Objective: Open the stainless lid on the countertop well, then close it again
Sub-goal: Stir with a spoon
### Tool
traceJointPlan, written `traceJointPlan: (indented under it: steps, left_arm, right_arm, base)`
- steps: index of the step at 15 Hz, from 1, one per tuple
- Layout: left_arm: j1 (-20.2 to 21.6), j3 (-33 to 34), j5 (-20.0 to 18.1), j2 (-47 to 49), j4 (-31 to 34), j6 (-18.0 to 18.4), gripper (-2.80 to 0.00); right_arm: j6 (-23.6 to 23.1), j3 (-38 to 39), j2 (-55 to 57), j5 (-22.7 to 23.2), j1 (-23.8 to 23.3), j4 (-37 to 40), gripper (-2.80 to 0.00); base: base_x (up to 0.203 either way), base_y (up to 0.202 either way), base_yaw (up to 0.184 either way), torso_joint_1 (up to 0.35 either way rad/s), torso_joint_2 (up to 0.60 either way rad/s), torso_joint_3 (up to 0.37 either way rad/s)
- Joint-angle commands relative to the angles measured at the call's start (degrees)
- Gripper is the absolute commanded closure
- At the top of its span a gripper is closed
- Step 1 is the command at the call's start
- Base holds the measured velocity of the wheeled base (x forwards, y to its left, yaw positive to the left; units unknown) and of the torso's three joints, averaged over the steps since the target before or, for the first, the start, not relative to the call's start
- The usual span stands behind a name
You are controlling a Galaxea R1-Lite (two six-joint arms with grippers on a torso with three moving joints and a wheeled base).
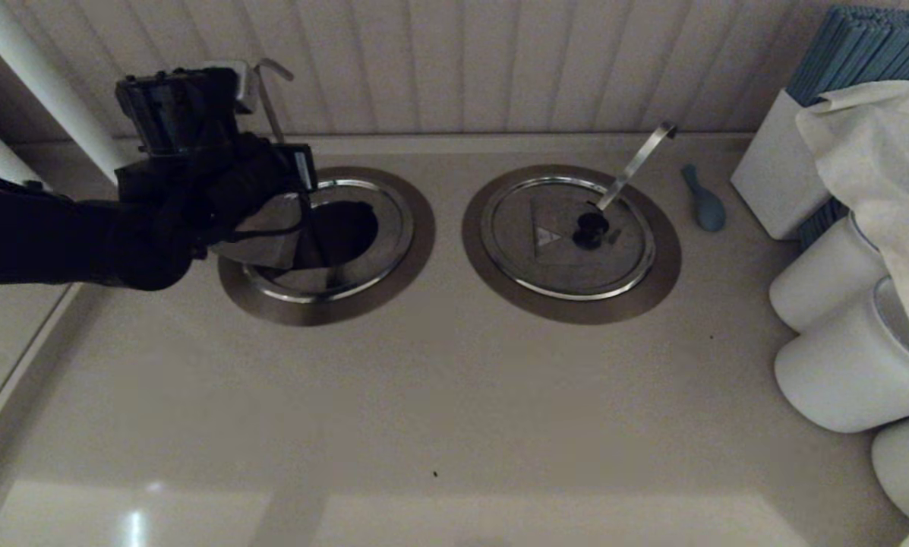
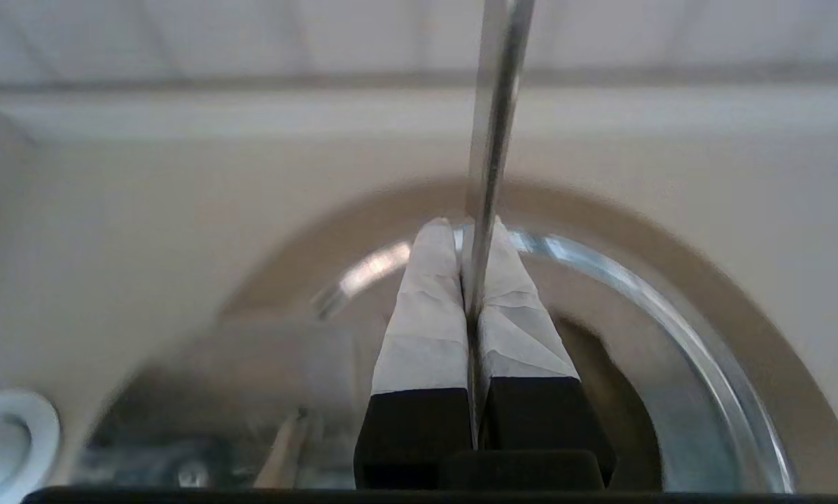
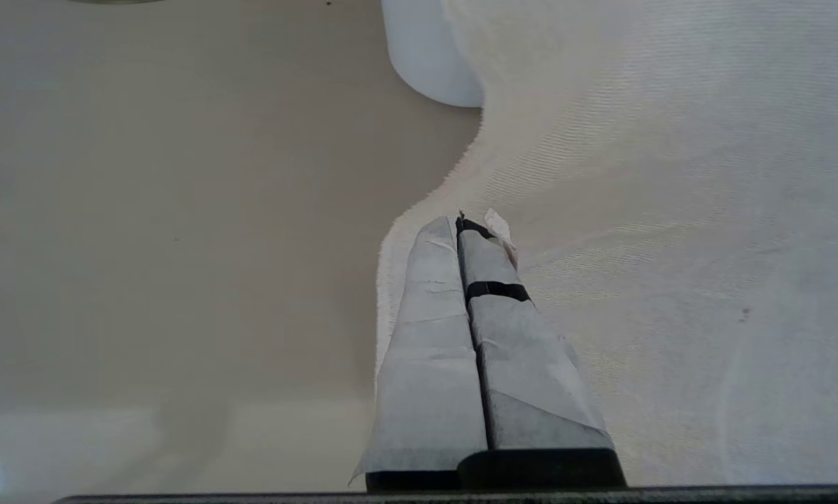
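Here, left tool (image 2: 471, 294) pressed together over the countertop well (image 1: 325, 247), stainless lid (image 1: 272, 239) folded up on its left half, thin rod (image 1: 270, 102) rising near-vertical, right tool (image 3: 471, 280) together beside a white cloth (image 3: 671, 245).

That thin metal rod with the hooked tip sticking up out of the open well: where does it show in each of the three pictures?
Head view: the thin rod rises behind the left gripper, hook near the wall.
Left wrist view: the rod runs up the middle, past the fingertips.
Right wrist view: not in it.
Shared landmark: the well's steel rim.
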Motion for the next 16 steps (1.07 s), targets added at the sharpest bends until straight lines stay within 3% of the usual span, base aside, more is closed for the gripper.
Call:
traceJointPlan:
  steps: [1,5,8,14,16]
  left_arm:
    - [-0.25,-0.99,0.28,2.43,-1.97,-0.21,0.0]
    - [-1.88,-2.16,0.71,3.43,-3.56,-6.18,0.0]
    - [-2.6,-0.94,-0.36,1.09,-0.39,-10.45,0.0]
    - [-2.54,2.83,-6.68,-3.52,6.27,-9.68,0.0]
    - [-2.08,4.13,-6.33,-3.16,6.17,-3.04,0.0]
  right_arm:
    - [0.02,0.0,0.09,0.0,0.01,-0.02,0.0]
    - [0.02,0.0,0.0,0.0,0.01,-0.02,0.0]
    - [0.02,0.0,0.06,0.0,0.01,-0.02,0.0]
    - [0.02,0.0,0.07,-0.05,0.01,-0.02,0.0]
    - [0.02,0.0,0.0,0.0,0.01,0.05,0.0]
  base:
    - [0.0,0.0,0.0,0.0,0.0,0.0]
    - [0.0,0.0,0.0,0.0,0.0,0.0]
    - [0.0,0.0,0.0,0.0,0.0,0.0]
    - [0.0,0.0,0.0,0.0,0.0,0.0]
    - [0.0,0.0,0.0,0.0,0.0,0.0]
